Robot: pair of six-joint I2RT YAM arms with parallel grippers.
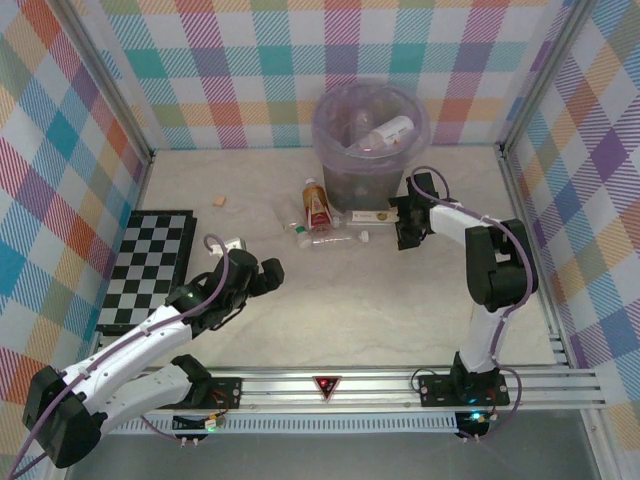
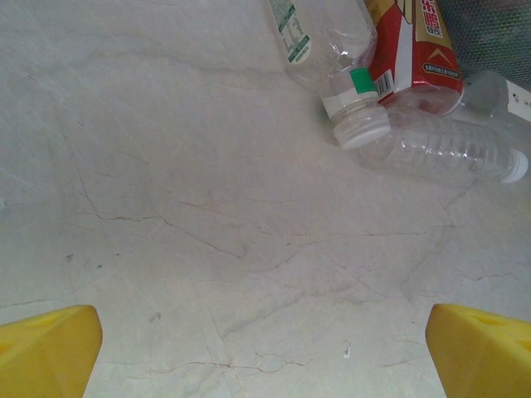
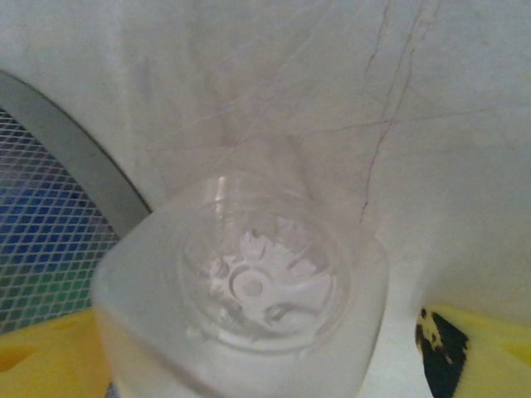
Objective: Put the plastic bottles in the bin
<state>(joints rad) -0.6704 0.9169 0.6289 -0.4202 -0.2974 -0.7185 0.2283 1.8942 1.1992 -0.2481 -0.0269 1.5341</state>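
- Right gripper (image 1: pixel 402 222) sits low on the table just in front of the bin (image 1: pixel 332 125), at its right side. Its two yellow fingers (image 3: pixel 479 356) are spread around the base of one clear bottle. We see a gap between that bottle and one finger; the other finger is partly hidden behind it, so we cannot tell whether it touches.
- That white-label bottle (image 3: pixel 249 290) lies on its side against the foot of the bin, base towards the gripper.
- Left gripper (image 1: pixel 268 275) hangs well in front of the bin and to its left, both fingers spread wide with nothing but bare table between them.
- We count four bottles on the table, all lying down in one cluster in front of the bin:
  - the white-label bottle,
  - one red-label bottle (image 2: pixel 415 50) touching the bin's left front,
  - one clear ribbed bottle (image 2: pixel 440 149) just in front of the red one, white cap on,
  - one clear green-label bottle (image 2: pixel 319 33) left of the red one, its white cap touching the ribbed bottle.
- Inside the bin we make out one whitish bottle (image 1: pixel 392 130) near the top; other shapes below it are too blurred for us to count.
- One small tan block (image 1: pixel 219 200) lies well left of the bin.
- One chessboard (image 1: pixel 150 265) lies flat farther left and nearer the arms than the bin.
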